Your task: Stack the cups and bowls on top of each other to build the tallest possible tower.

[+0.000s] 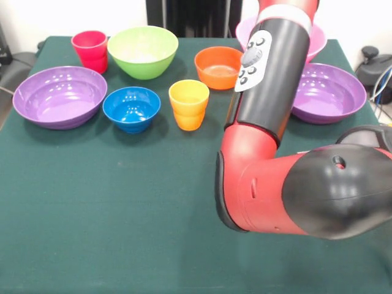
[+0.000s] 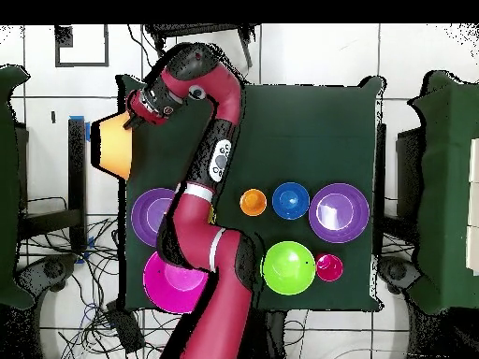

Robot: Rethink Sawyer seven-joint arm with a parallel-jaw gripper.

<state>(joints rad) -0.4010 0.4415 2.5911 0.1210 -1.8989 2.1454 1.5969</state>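
In the overhead view my gripper point(image 2: 132, 119) is at the table's far left corner, shut on the rim of the big yellow-orange bowl point(image 2: 111, 148), which hangs tilted over the table's left edge. The front view shows only my arm, not the gripper. On the table stand the red-pink cup point(image 1: 90, 51), green bowl point(image 1: 143, 51), small orange-red bowl point(image 1: 218, 66), yellow cup point(image 1: 189, 104), blue bowl point(image 1: 131, 108), two purple bowls point(image 1: 60, 95) point(image 1: 327, 92) and the pink bowl point(image 1: 318, 38), some standing rim to rim. The yellow cup is seen in the front view.
My arm's elbow point(image 1: 294, 190) covers the right front of the table point(image 1: 110, 208) in the front view. Cables and chair legs lie on the floor around the table in the overhead view point(image 2: 65, 271).
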